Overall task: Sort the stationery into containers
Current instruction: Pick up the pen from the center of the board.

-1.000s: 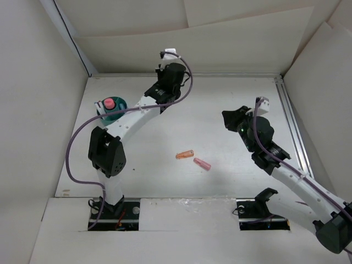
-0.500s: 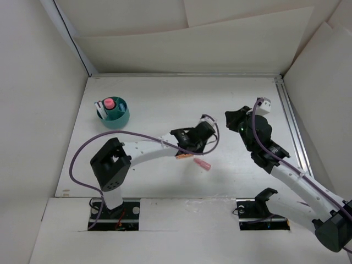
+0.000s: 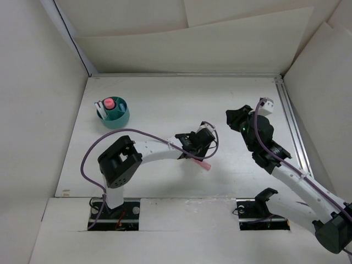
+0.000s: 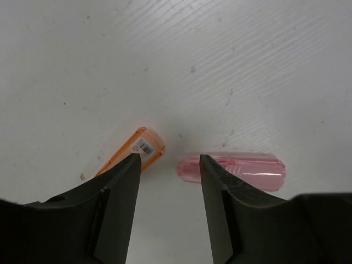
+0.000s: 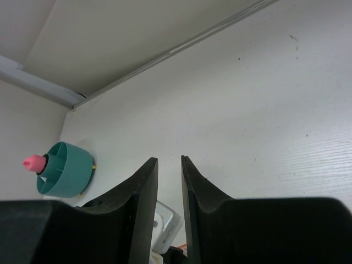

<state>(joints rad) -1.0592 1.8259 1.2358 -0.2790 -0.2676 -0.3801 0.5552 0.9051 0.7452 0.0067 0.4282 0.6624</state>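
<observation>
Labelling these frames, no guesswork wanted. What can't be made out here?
Left wrist: a finger of the left end effector hides the lower end of the orange piece.
Top view: that end effector covers most of it.
Teal cup: contents too small from above, walled off in the right wrist view.

A white table (image 3: 165,104), finely grained and speckled beneath the left hand (image 4: 169,162) (small dark flecks), meets pale paper walls (image 3: 187,49) beyond both hands. A metal rail (image 3: 291,124) runs just outboard of the right hand (image 5: 168,160).
</observation>
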